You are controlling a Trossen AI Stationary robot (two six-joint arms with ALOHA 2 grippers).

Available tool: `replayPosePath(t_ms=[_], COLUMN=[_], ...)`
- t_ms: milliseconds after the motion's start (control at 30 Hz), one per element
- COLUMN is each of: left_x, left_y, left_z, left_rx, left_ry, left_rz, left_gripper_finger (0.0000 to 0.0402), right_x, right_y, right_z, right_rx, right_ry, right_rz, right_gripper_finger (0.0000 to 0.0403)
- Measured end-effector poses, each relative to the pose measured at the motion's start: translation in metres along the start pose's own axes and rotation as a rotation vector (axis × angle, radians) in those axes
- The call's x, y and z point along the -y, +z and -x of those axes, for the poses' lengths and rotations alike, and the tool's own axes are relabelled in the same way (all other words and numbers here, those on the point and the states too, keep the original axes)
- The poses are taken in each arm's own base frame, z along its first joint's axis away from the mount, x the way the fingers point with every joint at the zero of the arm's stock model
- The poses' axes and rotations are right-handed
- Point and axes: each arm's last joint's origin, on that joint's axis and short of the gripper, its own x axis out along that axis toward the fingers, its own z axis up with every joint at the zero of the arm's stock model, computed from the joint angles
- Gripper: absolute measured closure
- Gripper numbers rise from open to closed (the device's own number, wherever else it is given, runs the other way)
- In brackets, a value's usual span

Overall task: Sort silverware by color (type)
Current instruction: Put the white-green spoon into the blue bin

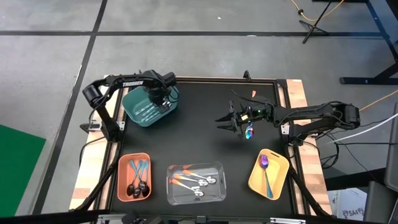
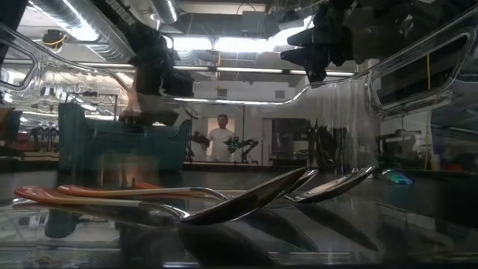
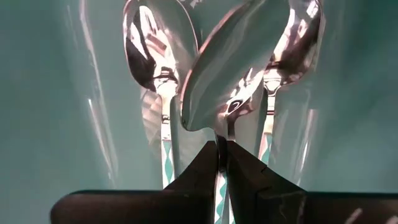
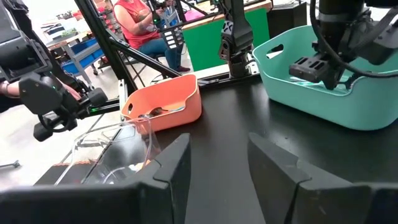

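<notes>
Four bins sit on the black tabletop (image 1: 205, 140) in the high view: a teal bin (image 1: 149, 107) near the far left corner, then a salmon bin (image 1: 134, 177), a clear bin (image 1: 196, 183) and a yellow bin (image 1: 268, 173) along the near edge. The left hand (image 1: 157, 96) hangs inside the teal bin; the right hand (image 1: 231, 122) hovers over the middle of the tabletop, right of centre. A purple-bowled spoon (image 1: 250, 132) lies loose just beside the right hand, the one piece not yet in a bin. If that hand descends off-line, it could knock the spoon away rather than straddle it.

Low view: orange-handled spoons (image 2: 224, 198) lie crossed in the clear bin, close to the lens. A person (image 2: 222, 137) stands far back in the room.

Left wrist view: the left hand (image 3: 222, 163) is clenched on the neck of a silver spoon (image 3: 233, 62), with two more silver spoons (image 3: 152, 46) against the teal wall behind. The held spoon overlaps its neighbours, so a release here may leave it leaning, and a lift could drag one along.

Right wrist view: the right hand (image 4: 219, 160) is partly open and grasps nothing. The purple spoon is not visible between its fingers (image 4: 277, 158), so its aim cannot be checked here.
</notes>
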Motion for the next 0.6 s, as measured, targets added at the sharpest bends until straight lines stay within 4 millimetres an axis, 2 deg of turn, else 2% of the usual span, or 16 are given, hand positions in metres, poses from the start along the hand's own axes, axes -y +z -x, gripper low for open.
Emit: replayPosePath(t_ms=[433, 600], left_x=[0.0002, 0.0002], left_y=[0.0045, 0.0049], left_z=[-0.0017, -0.0017], left_rx=[0.034, 0.038], left_ry=[-0.001, -0.001], left_rz=[0.003, 0.004], left_gripper_finger=[0.0387, 0.0364], right_x=[-0.0001, -0.0001], right_y=[-0.0001, -0.0001], right_z=[0.0, 0.0], right_rx=[0.0, 0.0], right_ry=[0.0, 0.0], right_rz=[0.0, -0.001], right_gripper_finger=[0.0258, 0.0258])
